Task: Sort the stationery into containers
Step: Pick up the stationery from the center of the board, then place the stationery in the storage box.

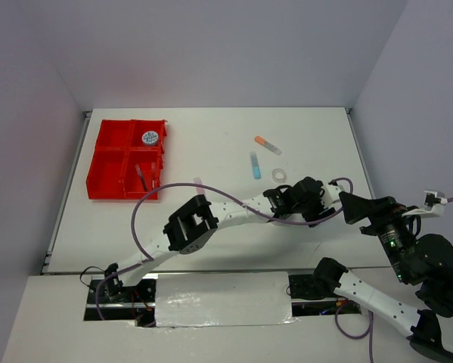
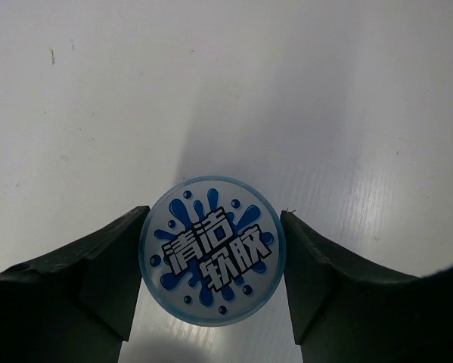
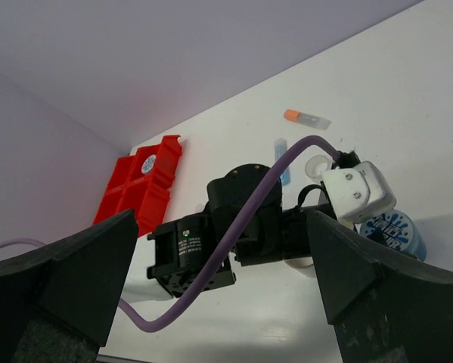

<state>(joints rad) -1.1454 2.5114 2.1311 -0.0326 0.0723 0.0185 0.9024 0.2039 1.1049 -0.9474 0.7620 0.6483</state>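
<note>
My left gripper stands over the right part of the table and is shut on a round blue-lidded tub, one finger against each side; the tub rests on the table. The tub also shows in the right wrist view. In the top view the left gripper hides it. My right gripper is wide open and empty, just right of the left wrist. The red tray at far left holds a second tub and thin pens.
An orange-capped marker, a light-blue marker and a tape roll lie on the table beyond the left gripper. A pale purple marker lies near the tray. The left arm's purple cable runs loosely along that arm.
</note>
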